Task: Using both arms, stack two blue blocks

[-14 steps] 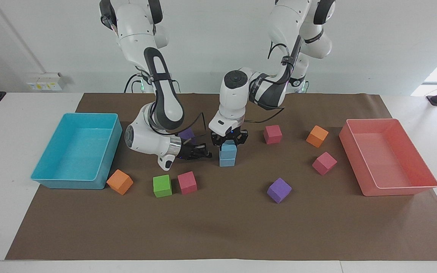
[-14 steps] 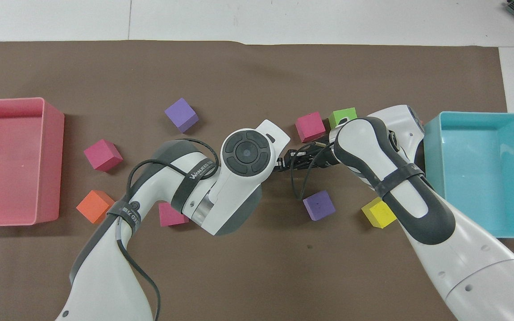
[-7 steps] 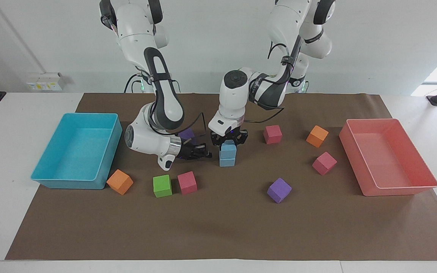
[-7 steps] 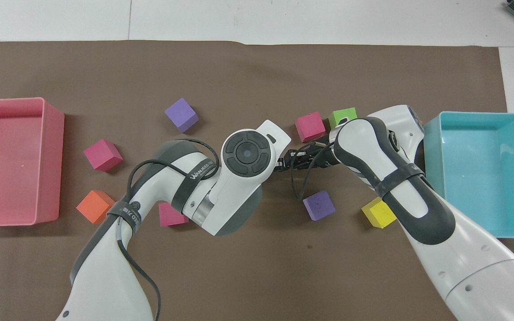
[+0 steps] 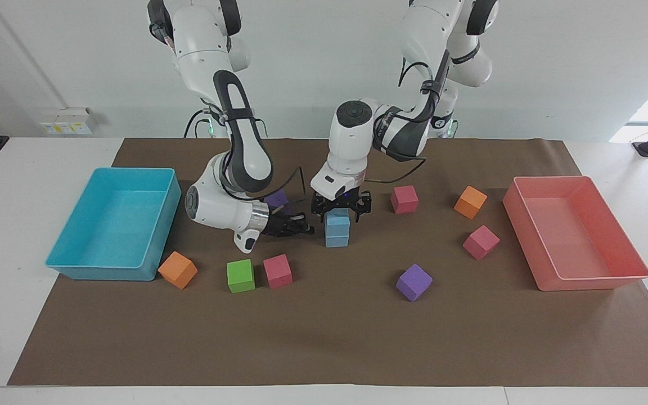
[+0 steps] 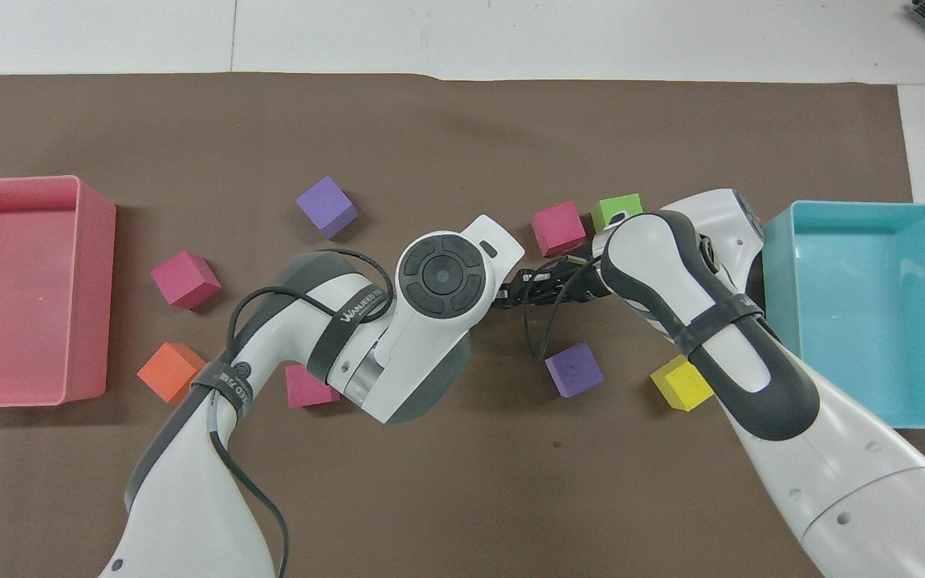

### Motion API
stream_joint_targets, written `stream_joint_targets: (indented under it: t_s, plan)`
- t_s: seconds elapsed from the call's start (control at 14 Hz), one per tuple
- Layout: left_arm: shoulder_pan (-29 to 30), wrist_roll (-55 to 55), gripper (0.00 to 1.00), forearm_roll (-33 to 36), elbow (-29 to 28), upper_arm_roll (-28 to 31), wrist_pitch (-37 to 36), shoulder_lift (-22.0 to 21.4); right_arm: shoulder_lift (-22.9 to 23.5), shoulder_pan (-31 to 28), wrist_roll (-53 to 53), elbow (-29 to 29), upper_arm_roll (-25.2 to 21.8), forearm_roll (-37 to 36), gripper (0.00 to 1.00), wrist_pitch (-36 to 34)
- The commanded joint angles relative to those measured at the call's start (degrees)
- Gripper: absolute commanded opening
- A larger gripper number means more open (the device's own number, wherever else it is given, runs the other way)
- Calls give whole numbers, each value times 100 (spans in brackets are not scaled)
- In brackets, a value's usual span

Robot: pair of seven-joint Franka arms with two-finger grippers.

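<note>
Two sky-blue blocks stand stacked near the middle of the brown mat: the upper block (image 5: 337,221) rests squarely on the lower block (image 5: 337,240). My left gripper (image 5: 340,209) points straight down just over the stack. It is open, with a finger on each side of the upper block's top and set wider than the block. My right gripper (image 5: 303,227) lies low and slanting down beside the stack, toward the right arm's end, pointing at it and holding nothing. In the overhead view the left hand (image 6: 442,274) hides the stack and the right gripper (image 6: 520,289) shows beside it.
A turquoise tray (image 5: 104,273) stands at the right arm's end and a pink tray (image 5: 594,281) at the left arm's end. Loose cubes lie around: orange (image 5: 178,270), green (image 5: 241,275), pink (image 5: 277,271), purple (image 5: 414,282), pink (image 5: 481,242), orange (image 5: 470,202), pink (image 5: 404,199), purple, yellow (image 6: 681,383).
My left gripper has risen slightly off the stack and the upper blue block stays on the lower one. The right arm has not moved.
</note>
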Motion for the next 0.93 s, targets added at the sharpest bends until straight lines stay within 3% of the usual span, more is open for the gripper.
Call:
stream_joint_targets:
  t_s: [0.0, 0.29, 0.5, 0.79, 0.86]
  plan:
    - [130, 81, 100, 98, -106, -13, -216, -449, -83, -82, 189, 2, 26, -148, 0, -133]
    - [516, 510, 100, 89, -158, -13, -926, -1125, -135, -108, 224, 142, 26, -419, 0, -274]
    - [1026, 1318, 100, 89, -570, -4, -1280, -1591, -364, -108, 479, 265, 26, -1121, 0, -309]
    - [1790, 2477, 100, 89, -958, -4, -1288, -1839, -724, -108, 750, 458, 26, -2316, 0, -336]
    - [1957, 2690, 100, 89, -958, -4, -1297, -1882, -760, -108, 926, 555, 26, -2606, 11, -380]
